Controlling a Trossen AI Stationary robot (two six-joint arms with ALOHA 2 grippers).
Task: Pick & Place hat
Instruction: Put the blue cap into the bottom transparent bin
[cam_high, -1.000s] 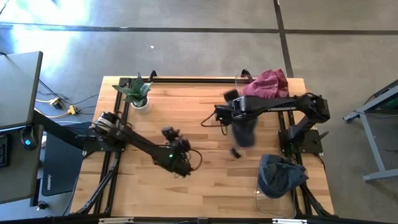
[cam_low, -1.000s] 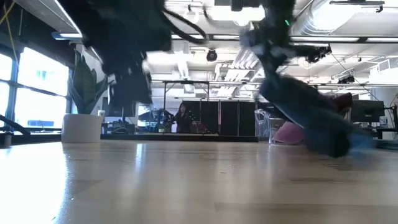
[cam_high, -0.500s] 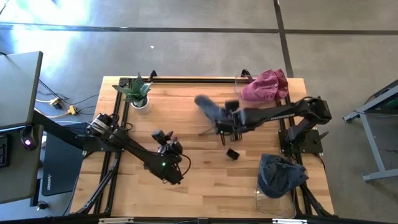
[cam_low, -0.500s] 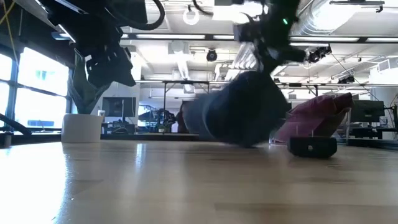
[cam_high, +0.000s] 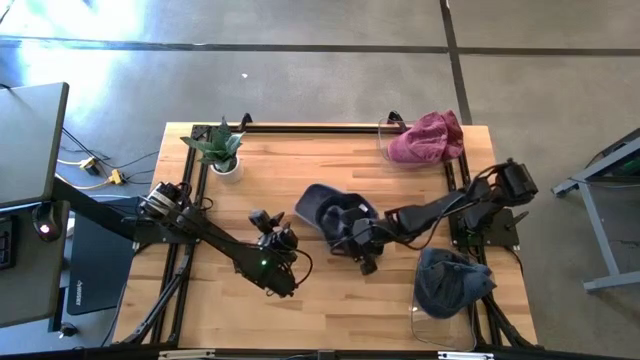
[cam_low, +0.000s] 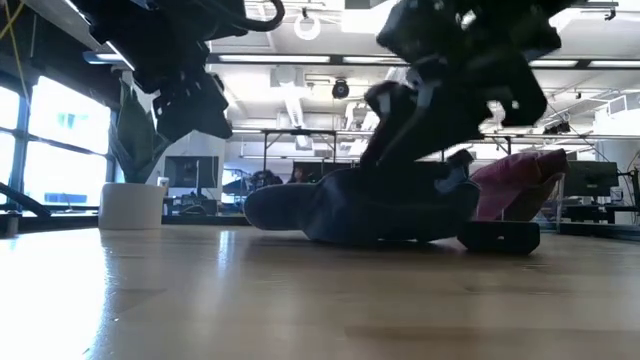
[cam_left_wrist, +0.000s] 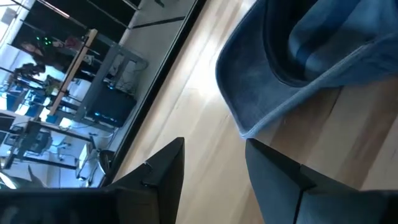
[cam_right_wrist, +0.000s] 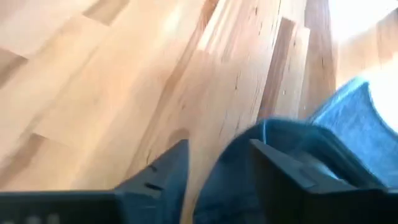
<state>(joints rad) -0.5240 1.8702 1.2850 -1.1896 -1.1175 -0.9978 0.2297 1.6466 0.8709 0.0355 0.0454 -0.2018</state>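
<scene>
I had the blue hat lying on the desk at about the centre of the high view, brim toward the upper left of the frame, crown toward the right tool, which sat low right at the hat's lower-right edge. Rt wrist view showed that tool's fingers parted w/ blue cloth just past them, and I couldn't tell if any fabric was pinched between, so I treated the hold as doubtful. Left tool hovered just left of the hat, fingers apart, nothing in them, brim right ahead in its wrist view. To do this step well, I judged: lift the rt tool straight up clear of the cloth, no sideways drag, since soft fabric snags on a fingertip and gets pulled along. A small black object lay beside the hat in the low view, lower right; worth avoiding. Pink hat upper right and grey-blue hat lower right stayed well apart, no issue.
</scene>
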